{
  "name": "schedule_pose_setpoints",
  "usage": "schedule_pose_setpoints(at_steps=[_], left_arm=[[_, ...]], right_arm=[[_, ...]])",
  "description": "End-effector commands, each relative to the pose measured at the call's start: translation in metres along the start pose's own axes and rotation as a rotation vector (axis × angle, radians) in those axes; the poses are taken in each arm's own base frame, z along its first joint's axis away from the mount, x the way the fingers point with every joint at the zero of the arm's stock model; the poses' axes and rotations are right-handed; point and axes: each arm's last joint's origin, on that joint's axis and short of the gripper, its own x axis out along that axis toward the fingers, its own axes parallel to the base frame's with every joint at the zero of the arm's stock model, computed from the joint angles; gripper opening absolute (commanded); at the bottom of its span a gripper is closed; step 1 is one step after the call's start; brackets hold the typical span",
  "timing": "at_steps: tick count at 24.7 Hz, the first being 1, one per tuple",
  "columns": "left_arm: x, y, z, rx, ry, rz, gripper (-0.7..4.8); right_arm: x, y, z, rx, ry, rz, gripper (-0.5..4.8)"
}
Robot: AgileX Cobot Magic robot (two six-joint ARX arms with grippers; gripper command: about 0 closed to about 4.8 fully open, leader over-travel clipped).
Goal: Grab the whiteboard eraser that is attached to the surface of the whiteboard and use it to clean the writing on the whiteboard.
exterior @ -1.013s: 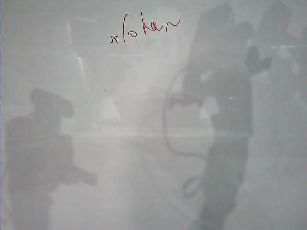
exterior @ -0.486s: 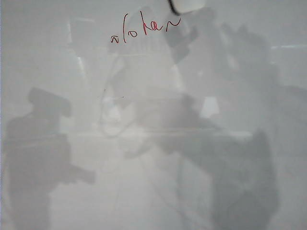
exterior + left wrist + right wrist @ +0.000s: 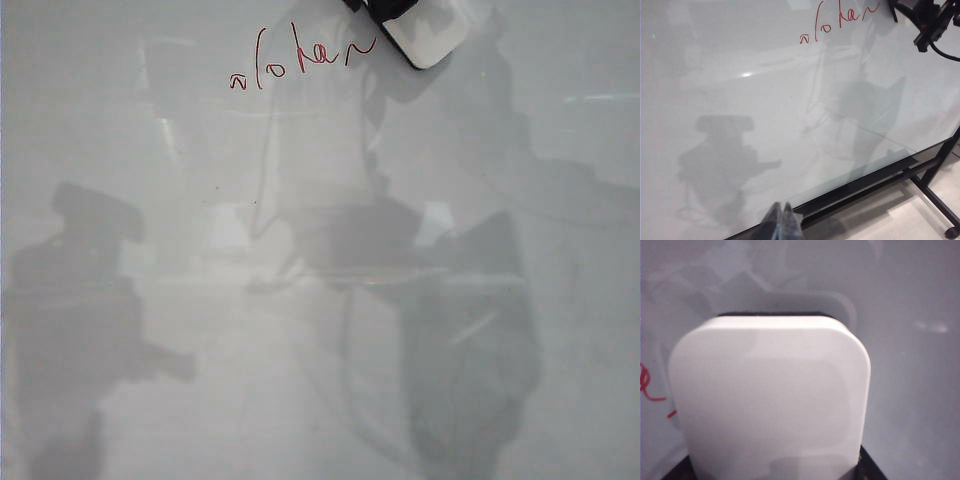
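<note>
Small white rounded-rectangle whiteboard eraser [image 3: 425, 35] with black underside clamped in right gripper [image 3: 385, 8] at top of large glossy pale grey whiteboard [image 3: 300, 300], just right of thin red marker writing [image 3: 300, 62], left gripper [image 3: 782, 220] near the board's lower edge, fingers pressed together, holding nothing.

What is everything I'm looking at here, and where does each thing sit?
whiteboard: one, glossy pale grey-white, fills the exterior view.
writing: one short line, red, near the board's top edge, unwiped.
whiteboard eraser: one, white with black edge, at the top of the board just right of the writing.
board stand: one, black frame under the board's edge, on a pale floor.
right tool: one, black, at the top edge of the exterior view, shut on the eraser.
left tool: one, dark, tips together, away from the writing, holding nothing.
</note>
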Motion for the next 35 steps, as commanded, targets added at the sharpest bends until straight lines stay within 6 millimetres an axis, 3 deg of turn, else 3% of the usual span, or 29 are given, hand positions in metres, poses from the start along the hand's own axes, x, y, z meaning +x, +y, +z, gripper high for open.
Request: schedule_pose_setpoints(at_steps=[1,9,15,20,26,31,35], left_arm=[[-0.001,0.000,0.002,0.008,-0.015,0.000,-0.06],[-0.001,-0.001,0.002,0.008,-0.017,-0.012,-0.06],[-0.001,-0.001,0.002,0.009,-0.019,-0.011,-0.06],[-0.001,0.000,0.005,0.024,-0.049,-0.007,-0.06],[-0.001,0.000,0.005,0.025,-0.049,-0.007,-0.06],[-0.001,0.000,0.005,0.024,-0.047,-0.007,-0.06],[-0.001,0.000,0.005,0.024,-0.047,-0.007,-0.06]], right_arm=[[0.000,-0.007,0.006,-0.021,-0.062,-0.002,1.89],[0.023,0.030,-0.001,-0.011,-0.032,0.078,1.88],[0.039,0.048,0.017,0.017,-0.037,0.107,1.88],[0.047,0.079,0.035,0.005,-0.063,0.156,1.88],[0.049,0.119,0.034,-0.019,-0.025,0.240,1.88],[0.048,0.128,0.027,-0.055,0.032,0.273,1.88],[0.046,0.116,0.035,-0.074,0.096,0.139,1.88]])
